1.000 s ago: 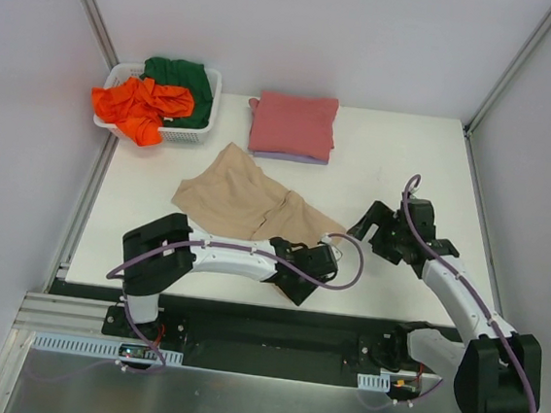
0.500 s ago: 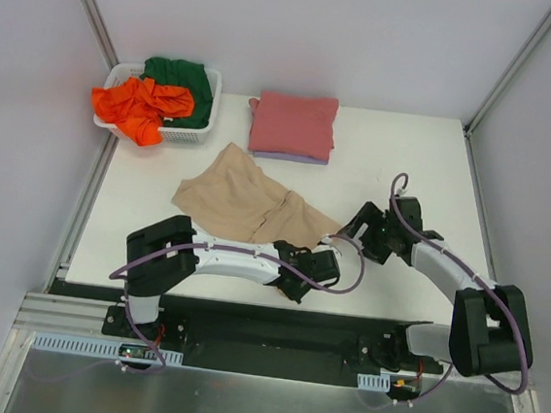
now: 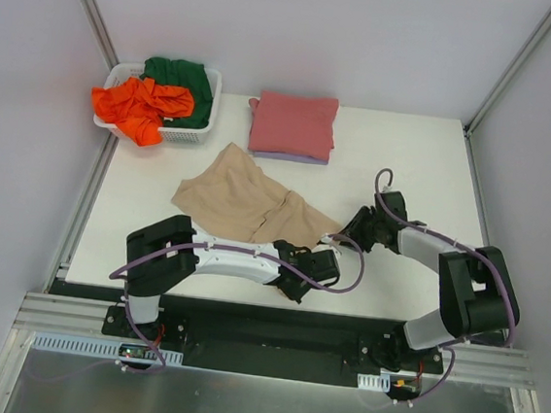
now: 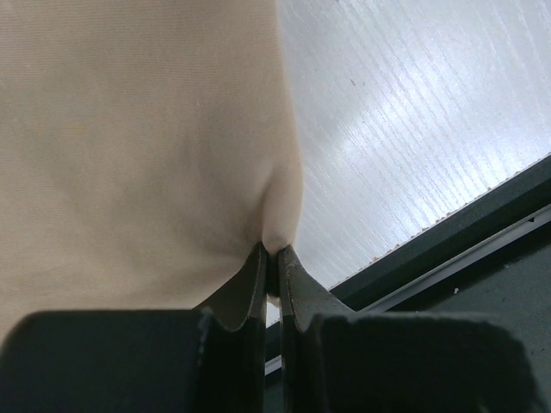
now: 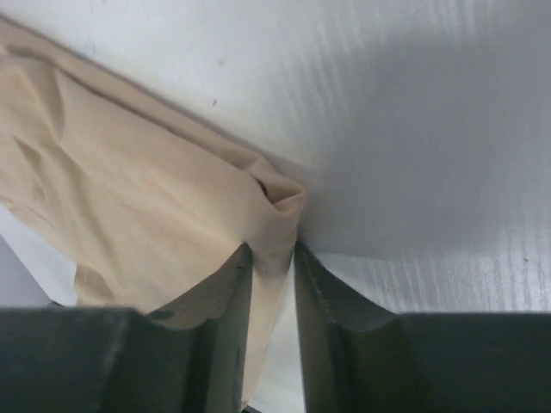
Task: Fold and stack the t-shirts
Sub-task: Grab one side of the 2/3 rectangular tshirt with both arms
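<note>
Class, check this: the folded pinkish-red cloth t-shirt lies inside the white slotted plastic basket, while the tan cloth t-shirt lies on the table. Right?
No: the top external view shows the folded pinkish-red cloth t-shirt atop a lavender t-shirt, beside the white slotted plastic basket.
</note>
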Robot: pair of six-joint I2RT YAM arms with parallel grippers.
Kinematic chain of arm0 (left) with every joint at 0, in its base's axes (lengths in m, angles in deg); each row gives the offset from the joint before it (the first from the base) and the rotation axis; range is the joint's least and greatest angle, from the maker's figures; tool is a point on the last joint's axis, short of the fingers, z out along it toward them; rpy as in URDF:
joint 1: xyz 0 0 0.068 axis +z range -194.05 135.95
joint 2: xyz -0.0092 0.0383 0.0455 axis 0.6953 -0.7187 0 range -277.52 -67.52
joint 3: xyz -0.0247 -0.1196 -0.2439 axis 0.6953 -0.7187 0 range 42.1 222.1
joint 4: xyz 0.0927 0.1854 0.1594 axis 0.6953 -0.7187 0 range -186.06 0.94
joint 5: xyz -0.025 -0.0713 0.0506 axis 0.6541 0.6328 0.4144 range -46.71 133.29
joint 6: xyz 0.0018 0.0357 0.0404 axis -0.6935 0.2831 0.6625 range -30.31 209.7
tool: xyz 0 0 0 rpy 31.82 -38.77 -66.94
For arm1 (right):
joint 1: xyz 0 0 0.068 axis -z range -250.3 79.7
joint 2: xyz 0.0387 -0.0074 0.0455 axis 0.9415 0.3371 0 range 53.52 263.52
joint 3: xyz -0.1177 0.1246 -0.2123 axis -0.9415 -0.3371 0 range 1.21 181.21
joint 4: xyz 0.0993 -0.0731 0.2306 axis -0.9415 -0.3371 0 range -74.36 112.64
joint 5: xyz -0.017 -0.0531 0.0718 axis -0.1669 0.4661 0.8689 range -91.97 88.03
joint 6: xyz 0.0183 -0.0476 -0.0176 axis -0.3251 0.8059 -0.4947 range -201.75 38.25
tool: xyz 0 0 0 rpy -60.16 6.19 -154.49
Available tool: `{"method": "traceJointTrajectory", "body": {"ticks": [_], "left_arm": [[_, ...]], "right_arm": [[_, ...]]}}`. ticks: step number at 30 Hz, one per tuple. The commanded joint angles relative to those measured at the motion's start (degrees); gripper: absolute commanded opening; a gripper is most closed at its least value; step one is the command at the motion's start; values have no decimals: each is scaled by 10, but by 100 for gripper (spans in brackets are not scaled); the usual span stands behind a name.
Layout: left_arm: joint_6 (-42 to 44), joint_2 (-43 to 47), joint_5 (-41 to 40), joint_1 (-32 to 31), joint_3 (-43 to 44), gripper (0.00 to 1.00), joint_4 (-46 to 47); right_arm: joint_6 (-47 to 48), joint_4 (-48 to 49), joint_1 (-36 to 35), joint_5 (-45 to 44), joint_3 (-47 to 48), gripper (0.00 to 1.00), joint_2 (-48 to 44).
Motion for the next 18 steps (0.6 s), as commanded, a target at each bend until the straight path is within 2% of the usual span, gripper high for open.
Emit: {"method": "traceJointTrajectory", "body": {"ticks": [1, 4, 9, 14, 18], "left_arm": [[-12, -9, 7, -6, -2, 0, -11], [-8, -4, 12, -6, 6, 0, -7], [-5, 16, 68, -7, 27, 0, 10], [1, 34, 129, -15, 76, 0, 33], [-11, 32, 192, -24, 124, 0, 69]], "right_arm": [[0, 8, -2, -20, 14, 21, 25], [11, 12, 1, -24, 19, 1, 25], [56, -46, 23, -18, 33, 0, -26], [119, -167, 75, -48, 47, 0, -123], [185, -303, 119, -88, 96, 0, -201]]}}
